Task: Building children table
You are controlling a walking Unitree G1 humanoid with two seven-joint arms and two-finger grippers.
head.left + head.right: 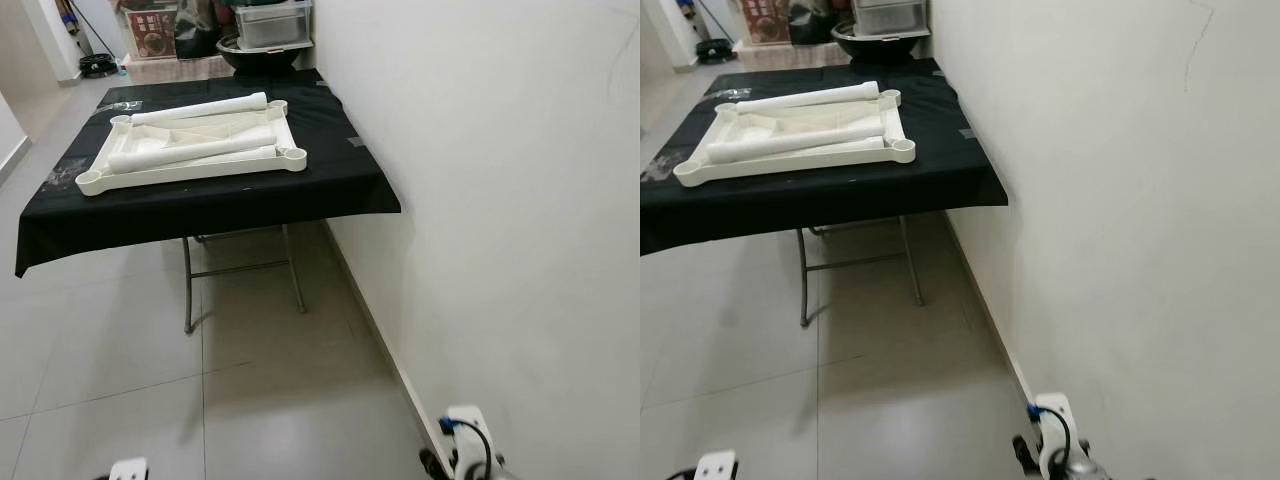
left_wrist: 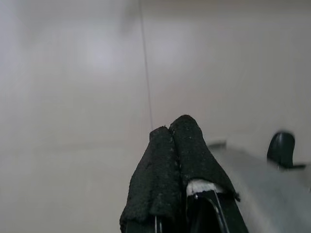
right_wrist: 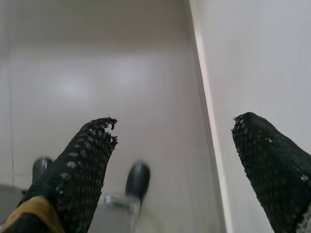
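Observation:
A cream plastic children's table top (image 1: 190,150) lies upside down on a black-clothed folding table (image 1: 300,190) ahead of me. Two cream table legs rest across it, one at the far side (image 1: 200,108) and one nearer (image 1: 190,150). My left gripper (image 2: 172,133) hangs low over the tiled floor, fingers pressed together with nothing between them. In the right wrist view my right gripper (image 3: 177,136) hangs beside the wall with its fingers (image 3: 92,150) spread wide, holding nothing. Both arms are well short of the table.
A white wall (image 1: 500,200) runs along the right, close to the table's right edge. Beyond the table stand a dark basin (image 1: 258,55) and a grey storage box (image 1: 272,25). Grey floor tiles (image 1: 250,400) lie between me and the table.

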